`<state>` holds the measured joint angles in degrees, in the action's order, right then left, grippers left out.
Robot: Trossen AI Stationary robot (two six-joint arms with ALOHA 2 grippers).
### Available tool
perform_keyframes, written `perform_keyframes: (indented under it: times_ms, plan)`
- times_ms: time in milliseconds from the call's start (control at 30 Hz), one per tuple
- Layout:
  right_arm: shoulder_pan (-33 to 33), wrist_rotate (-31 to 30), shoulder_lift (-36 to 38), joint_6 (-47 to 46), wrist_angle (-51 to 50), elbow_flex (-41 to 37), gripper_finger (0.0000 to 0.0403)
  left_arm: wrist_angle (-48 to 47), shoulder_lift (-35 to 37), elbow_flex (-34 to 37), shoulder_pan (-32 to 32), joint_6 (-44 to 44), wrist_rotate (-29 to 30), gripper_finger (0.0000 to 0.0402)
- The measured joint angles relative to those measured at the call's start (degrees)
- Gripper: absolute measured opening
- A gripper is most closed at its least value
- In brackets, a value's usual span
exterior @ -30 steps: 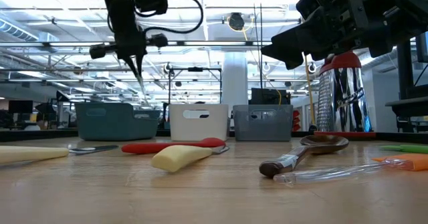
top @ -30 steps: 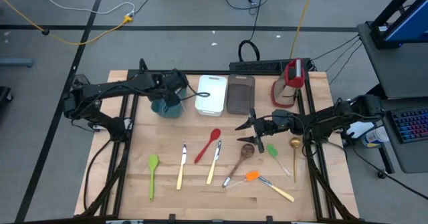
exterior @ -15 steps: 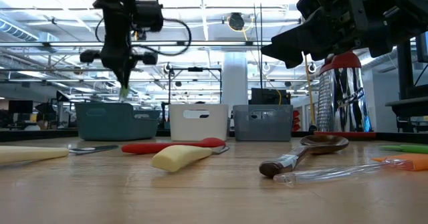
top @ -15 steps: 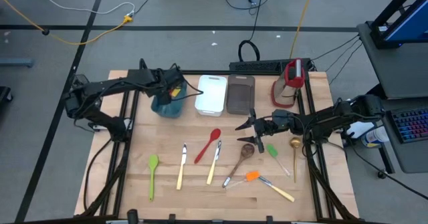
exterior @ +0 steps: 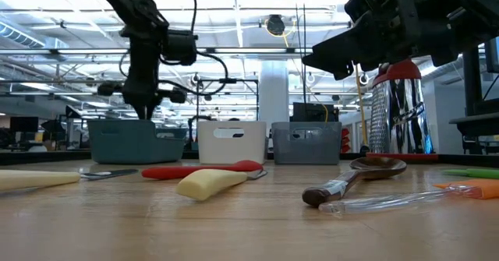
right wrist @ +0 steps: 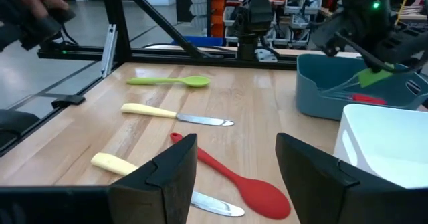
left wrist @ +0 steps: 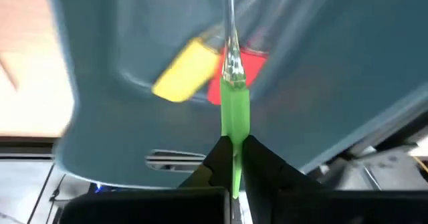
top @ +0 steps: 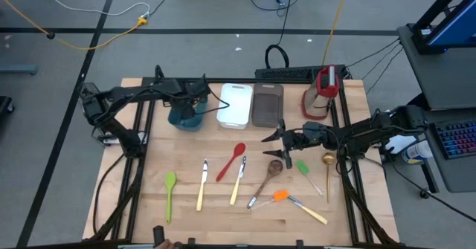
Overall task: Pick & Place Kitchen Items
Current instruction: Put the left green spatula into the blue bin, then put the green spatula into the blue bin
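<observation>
A: Green spatula — where does it sit?

B: Pinched at its green end between the left gripper's fingers, which are closed tight on it. Its clear handle points into the teal tray, which stands at the worktop's far edge, toward the left corner. A yellow piece and a red piece lie inside the tray beneath it.

A: The other kitchen items?

B: Spread over the middle and near part of the wooden worktop. Green spoon toward the near left. Two pale-handled knives beside it, with the red spoon slanted between them. Wooden spoon further right, orange spatula near the front edge, a second green spatula and the gold spoon toward the right edge.

A: Right gripper?

B: The right gripper hovers above the worktop's middle, just past the wooden spoon. Fingers partly open, nothing between them.

A: Surroundings?

B: White tray and grey-brown tray stand side by side next to the teal one along the far edge. Red-and-white upright object at the far right corner.
</observation>
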<state>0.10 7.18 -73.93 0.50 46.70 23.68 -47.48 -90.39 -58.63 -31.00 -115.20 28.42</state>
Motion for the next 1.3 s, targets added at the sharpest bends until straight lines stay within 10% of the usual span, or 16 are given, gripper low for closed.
perform_keyframes:
  times_ms: [1300]
  plan:
    - [2.2, 0.6, 0.4, -3.6, -0.4, 0.0, 0.0196, 7.8, -7.6, 0.0, 5.4, 20.0, 7.0, 0.0127]
